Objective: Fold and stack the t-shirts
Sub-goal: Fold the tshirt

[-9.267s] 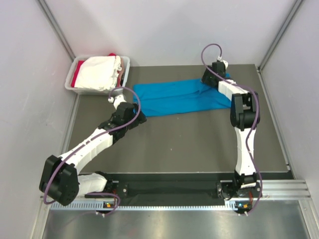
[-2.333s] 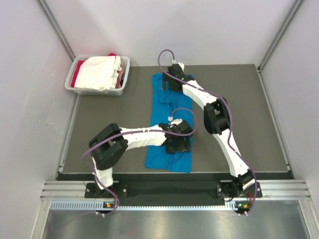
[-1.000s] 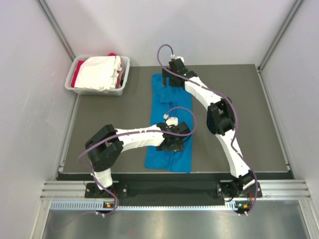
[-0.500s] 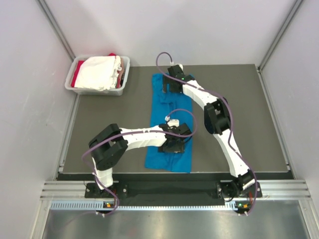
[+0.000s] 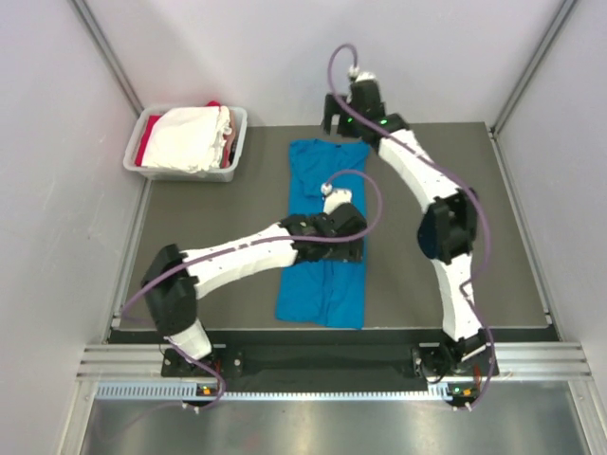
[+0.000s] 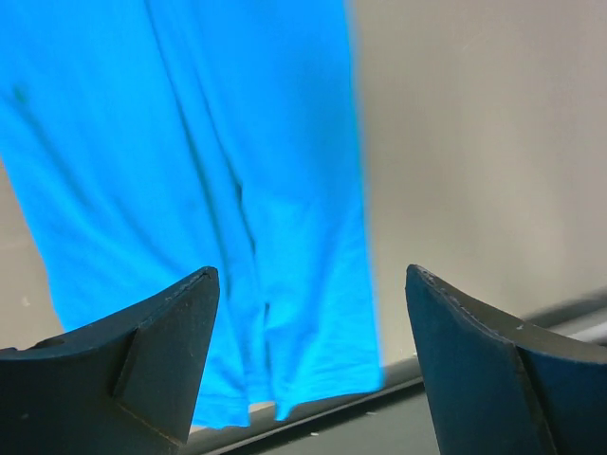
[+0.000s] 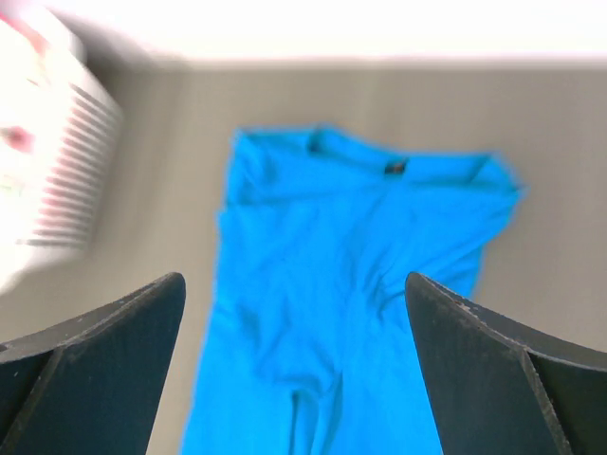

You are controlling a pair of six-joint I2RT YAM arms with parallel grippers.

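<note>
You're looking at 1 blue t-shirt (image 5: 322,289) out on the counter (image 5: 455,218), plus 1 white t-shirt (image 5: 190,137) and 1 red t-shirt (image 5: 142,150) sitting in 1 tub (image 5: 185,174) at the far left corner. There are 2 arms, 1 gripper ea. The blue one is lying lengthwise mid-counter, collar at the far end, hem nearly reaching the near edge.

Vs. half a sec ago: the right gripper (image 7: 294,280) is lifting off the collar end and hanging above the counter's far edge. The left gripper (image 6: 308,280) is sitting farther up the shirt, over its middle. Both are showing fingers spread wide w/ nothing between them.

The blue shirt is soft, creased cloth folded into a long narrow rectangle, w/ a small dark tag at the neck. The tub is pale plastic w/ a ribbed wall. The counter is flat, matte dark grey.
</note>
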